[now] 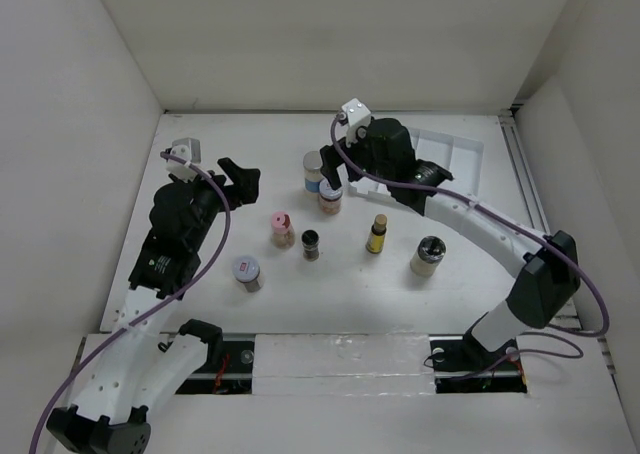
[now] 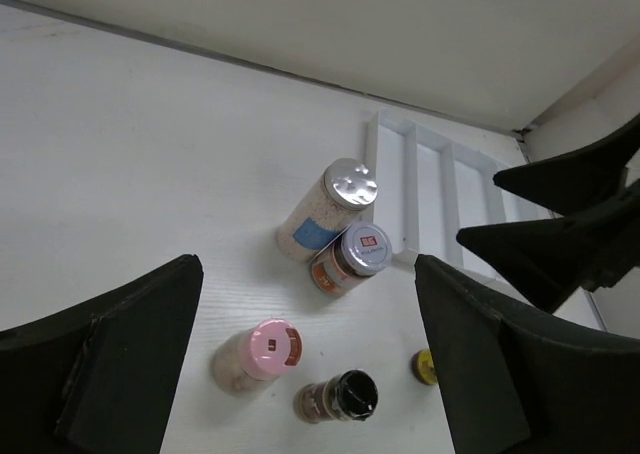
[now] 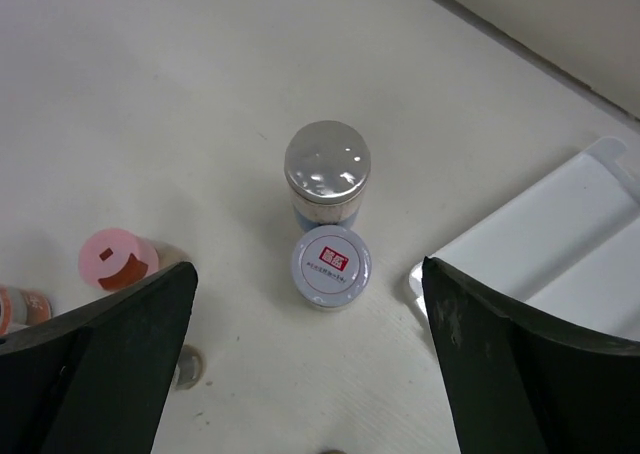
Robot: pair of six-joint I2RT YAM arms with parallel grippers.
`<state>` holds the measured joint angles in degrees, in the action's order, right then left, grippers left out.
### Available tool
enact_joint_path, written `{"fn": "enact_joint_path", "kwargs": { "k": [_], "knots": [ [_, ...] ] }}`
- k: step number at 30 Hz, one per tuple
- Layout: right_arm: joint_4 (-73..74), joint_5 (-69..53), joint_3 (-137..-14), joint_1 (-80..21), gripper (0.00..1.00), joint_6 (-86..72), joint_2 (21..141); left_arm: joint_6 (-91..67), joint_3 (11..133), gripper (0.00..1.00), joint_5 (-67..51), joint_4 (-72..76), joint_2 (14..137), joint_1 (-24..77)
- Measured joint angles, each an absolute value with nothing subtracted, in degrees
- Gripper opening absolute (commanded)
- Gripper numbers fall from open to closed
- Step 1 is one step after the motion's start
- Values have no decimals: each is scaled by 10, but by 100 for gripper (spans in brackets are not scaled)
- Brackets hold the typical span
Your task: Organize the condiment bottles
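Right wrist view: right gripper [image 3: 308, 266], state? (A)
Spread wide, nothing held. Hangs above red-labelled jar [image 3: 330, 264], jar framed between the fingers; silver-capped jar [image 3: 327, 169] right behind, touching or nearly, cannot tell. (B)
And left gripper [image 1: 243, 177]? (A)
Also wide, nothing held, up over the table [image 1: 260, 134] at left, apart from every bottle. (B)
Further out? (A)
Just beside that pair, white tray [image 3: 560, 224]. Mid-table, upright, scattered: pink-capped jar [image 1: 283, 229], black-capped jar [image 1: 310, 244], yellow bottle [image 1: 377, 234], grey-capped jar [image 1: 428, 256], second red-labelled jar [image 1: 247, 272]. (B)
Step? (A)
Looks like approach for a pick; no bottle seen in tray. Next: drop straight down, close on red-labelled jar without knocking the silver one, lift toward a compartment. (B)
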<state>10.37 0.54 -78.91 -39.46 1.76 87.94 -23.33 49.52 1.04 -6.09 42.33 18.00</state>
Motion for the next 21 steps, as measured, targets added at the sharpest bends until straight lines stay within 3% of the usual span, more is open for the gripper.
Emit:
{"fn": "enact_joint_path", "kwargs": {
  "k": [19, 21],
  "knots": [
    [130, -44, -938, -393, 100, 35, 1131, -234, 491, 87, 13, -58, 419, 180],
    [128, -46, -950, -391, 95, 34, 1143, -234, 491, 87, 13, -58, 419, 180]
  ]
}}
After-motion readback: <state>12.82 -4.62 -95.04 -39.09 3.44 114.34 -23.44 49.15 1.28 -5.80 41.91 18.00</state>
